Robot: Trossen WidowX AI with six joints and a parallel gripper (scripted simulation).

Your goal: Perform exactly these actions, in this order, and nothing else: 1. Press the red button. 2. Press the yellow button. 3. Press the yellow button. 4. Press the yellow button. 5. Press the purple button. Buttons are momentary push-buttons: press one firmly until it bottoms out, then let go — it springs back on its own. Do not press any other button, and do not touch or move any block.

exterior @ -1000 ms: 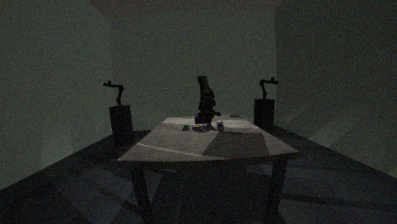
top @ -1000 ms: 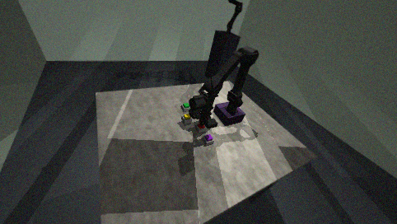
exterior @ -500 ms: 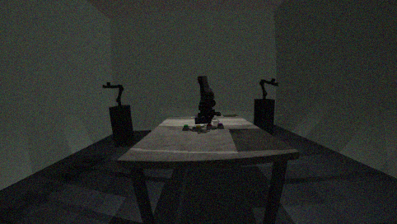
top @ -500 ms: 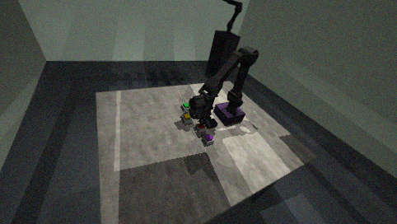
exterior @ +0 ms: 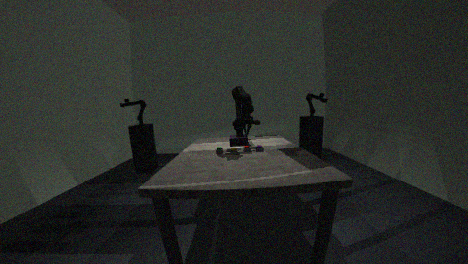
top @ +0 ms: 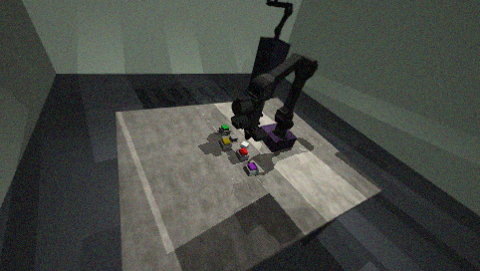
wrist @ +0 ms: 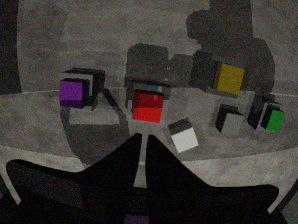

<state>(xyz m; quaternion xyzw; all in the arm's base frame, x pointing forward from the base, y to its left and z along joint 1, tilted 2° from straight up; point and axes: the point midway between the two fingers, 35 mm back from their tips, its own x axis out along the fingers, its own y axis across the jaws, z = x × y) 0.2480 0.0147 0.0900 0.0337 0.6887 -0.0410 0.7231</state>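
Note:
The red button [top: 243, 151] [exterior: 246, 147] [wrist: 148, 106] stands between the purple and yellow buttons, its cap raised. The yellow button [top: 226, 141] [wrist: 229, 78] stands to the right of it in the wrist view. The purple button [top: 252, 166] [exterior: 260, 148] [wrist: 71, 94] stands at the left of the wrist view. My gripper [wrist: 144, 140] is shut and empty. Its tips hang above the table, on the arm's base side of the red button, and touch no button. In the wrist view they point just below the red cap.
A green button [top: 225, 128] [wrist: 274, 120] stands to the right of the yellow one. A white block [top: 244, 144] [wrist: 185, 140] lies close to the red button. A grey block [wrist: 232, 122] lies between the white block and the green button. The purple arm base [top: 279, 140] is behind.

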